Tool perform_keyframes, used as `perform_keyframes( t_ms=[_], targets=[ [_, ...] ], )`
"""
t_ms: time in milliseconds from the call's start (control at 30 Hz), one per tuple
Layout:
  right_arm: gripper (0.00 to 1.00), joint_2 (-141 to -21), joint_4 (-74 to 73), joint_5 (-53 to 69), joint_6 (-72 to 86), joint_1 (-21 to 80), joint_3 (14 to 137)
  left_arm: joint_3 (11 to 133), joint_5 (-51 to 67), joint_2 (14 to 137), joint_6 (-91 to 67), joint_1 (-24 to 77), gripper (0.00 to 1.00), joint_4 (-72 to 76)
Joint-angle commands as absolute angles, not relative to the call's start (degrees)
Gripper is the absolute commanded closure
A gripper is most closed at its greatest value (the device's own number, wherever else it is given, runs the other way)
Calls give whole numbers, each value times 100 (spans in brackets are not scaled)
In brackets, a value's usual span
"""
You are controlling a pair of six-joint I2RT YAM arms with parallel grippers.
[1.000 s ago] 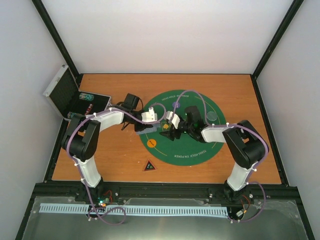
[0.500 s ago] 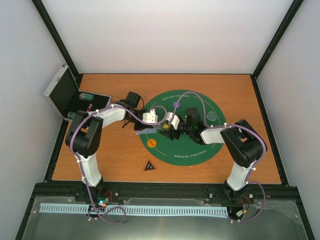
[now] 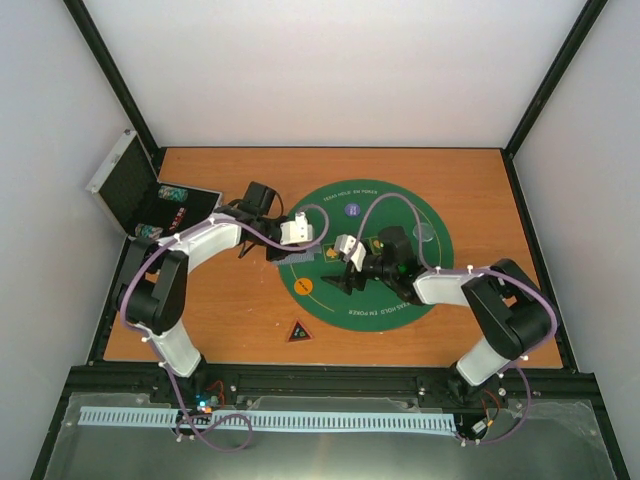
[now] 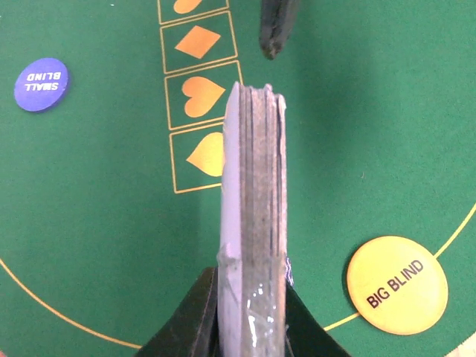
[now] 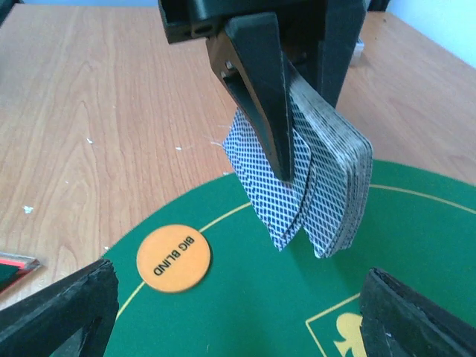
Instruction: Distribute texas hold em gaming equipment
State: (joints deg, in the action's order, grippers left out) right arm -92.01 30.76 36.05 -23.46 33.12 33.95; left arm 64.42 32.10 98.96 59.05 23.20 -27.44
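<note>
My left gripper [image 4: 251, 297] is shut on a deck of playing cards [image 4: 253, 186], held on edge above the round green mat [image 3: 400, 300]. In the right wrist view the deck [image 5: 338, 175] hangs from the left fingers [image 5: 256, 89], with a couple of blue-backed cards [image 5: 271, 190] slid forward out of it. My right gripper [image 5: 238, 327] stands open and empty just short of the deck, low over the mat. One right fingertip [image 4: 275, 26] shows beyond the deck. On the mat lie an orange BIG BLIND chip [image 3: 303, 288], a purple SMALL BLIND chip [image 3: 353, 210] and a clear disc [image 3: 424, 233].
The dark red-edged triangle [image 3: 298, 331] lies on the wooden table near the front, off the mat. The open silver case [image 3: 125, 185] with chips [image 3: 172, 193] in it stands at the far left. Black frame posts ring the table.
My right gripper has drawn back from the deck toward the near side, and its elbow has swung right. The left gripper has kept hold of the deck and barely shifted.
</note>
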Motion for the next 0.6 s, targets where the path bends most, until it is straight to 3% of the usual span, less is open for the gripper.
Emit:
perform_keyframes(
  t_ms=[0,167,300,567],
  targets=[
    [13,-9039,3299,3909,-2544,3336,3323,6347,3290,9650,5680,2346,99,-2568],
    [15,-8872,2937,3928,-2788,3327,3325,6092,3476,9663,5706,2353,99,-2484],
    [34,-9209,2772,3967,-2598,3409,3676,5846,3642,9560,5784,2378,99,-2288],
    [30,-9855,3742,3991,-2042,3410,3836,5923,3770,9650,6243,2381,99,-2451]
  ],
)
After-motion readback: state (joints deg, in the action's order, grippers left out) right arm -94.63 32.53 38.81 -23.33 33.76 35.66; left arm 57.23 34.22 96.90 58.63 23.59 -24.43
